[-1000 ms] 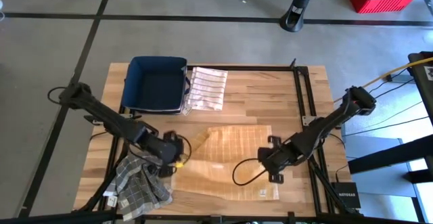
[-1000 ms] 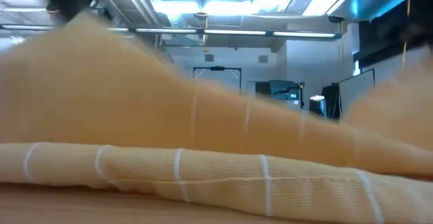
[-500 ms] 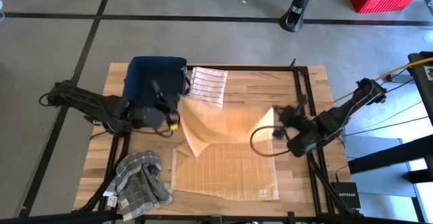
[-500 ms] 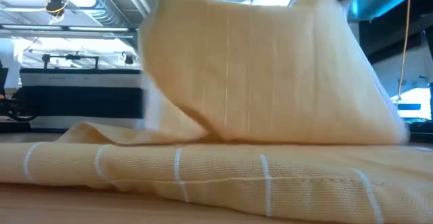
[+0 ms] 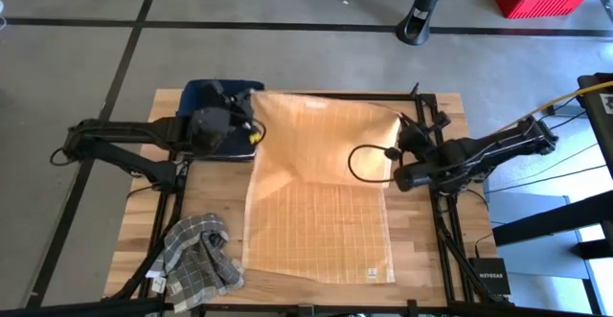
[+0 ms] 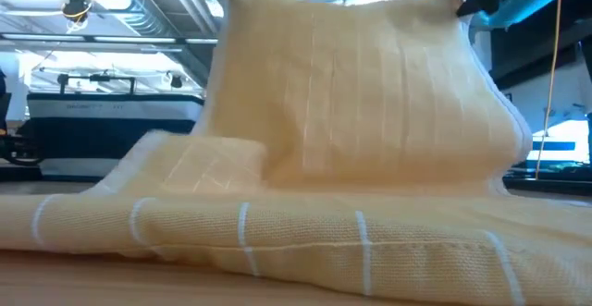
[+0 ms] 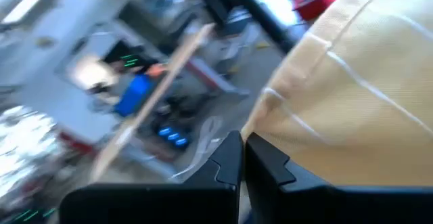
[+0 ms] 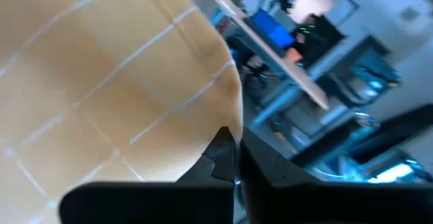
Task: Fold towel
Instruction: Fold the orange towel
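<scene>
The yellow towel (image 5: 321, 197) lies along the table's (image 5: 421, 260) middle, its far edge lifted. The left gripper (image 5: 251, 124) pinches the far left corner beside the blue bin (image 5: 206, 95); the right gripper (image 5: 400, 137) pinches the far right corner. A grey checked cloth (image 5: 196, 255) crowds the near left corner; the table's right strip lies bare.
</scene>
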Controlling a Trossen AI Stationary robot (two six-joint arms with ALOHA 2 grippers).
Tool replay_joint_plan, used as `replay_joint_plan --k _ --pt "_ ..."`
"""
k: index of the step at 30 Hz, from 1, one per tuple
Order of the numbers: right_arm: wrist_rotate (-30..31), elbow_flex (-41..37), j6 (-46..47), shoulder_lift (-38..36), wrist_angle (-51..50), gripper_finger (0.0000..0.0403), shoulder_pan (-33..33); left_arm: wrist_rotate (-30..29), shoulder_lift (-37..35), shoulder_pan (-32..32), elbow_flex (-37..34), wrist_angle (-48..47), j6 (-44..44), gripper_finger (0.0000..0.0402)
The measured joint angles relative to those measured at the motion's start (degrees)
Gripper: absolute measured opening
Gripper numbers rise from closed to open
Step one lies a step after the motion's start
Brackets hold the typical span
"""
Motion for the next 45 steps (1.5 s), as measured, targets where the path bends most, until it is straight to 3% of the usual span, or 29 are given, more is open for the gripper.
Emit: replay_joint_plan --k 2,5,12,14,19,23,27,35,41,45 --pt "1.2 -1.0 -0.3 0.0 0.0 0.0006 -1.9 -1.8 0.0 2.0 0.0 4.7 3.9 0.0005" --pt "0.7 -2.0 -1.9 0.0 0.3 0.0007 -4.5 0.3 0.0 4.3 0.0 8.2 6.7 0.0005" --pt "-7.4 -3.0 -4.8 0.0 2.0 0.0006 -5.6 5.4 0.0 3.6 0.0 -0.9 -2.1 0.0005" --pt "-6.6 -2.6 -7.4 0.0 1.9 0.0006 -5.6 5.5 0.0 3.4 0.0 -3.0 -2.9 0.0005" --pt "2.5 1.9 -14.9 -0.7 2.2 0.0006 -7.6 5.7 0.0 4.3 0.0 -3.1 -2.9 0.0005" --pt "3.0 6.7 -26.1 -0.6 2.4 0.0006 -9.8 5.9 0.0 4.3 0.0 -2.8 -2.7 0.0005" --pt "-2.1 8.1 -31.7 -0.6 3.5 0.0006 -12.4 6.0 0.0 4.3 0.0 -2.9 -2.6 0.0005" --pt "-20.3 5.7 -33.0 -0.9 9.5 0.0007 -19.0 7.0 0.0 4.3 0.0 -5.1 -5.7 0.0005" --pt "-25.4 2.1 -42.7 -2.1 20.0 0.0005 -27.3 10.7 0.1 5.6 0.0 -6.4 -6.9 0.0005" --pt "-25.3 1.3 -51.3 -2.5 28.8 0.0005 -33.0 10.7 0.1 7.1 0.0 -6.3 -6.0 0.0005"
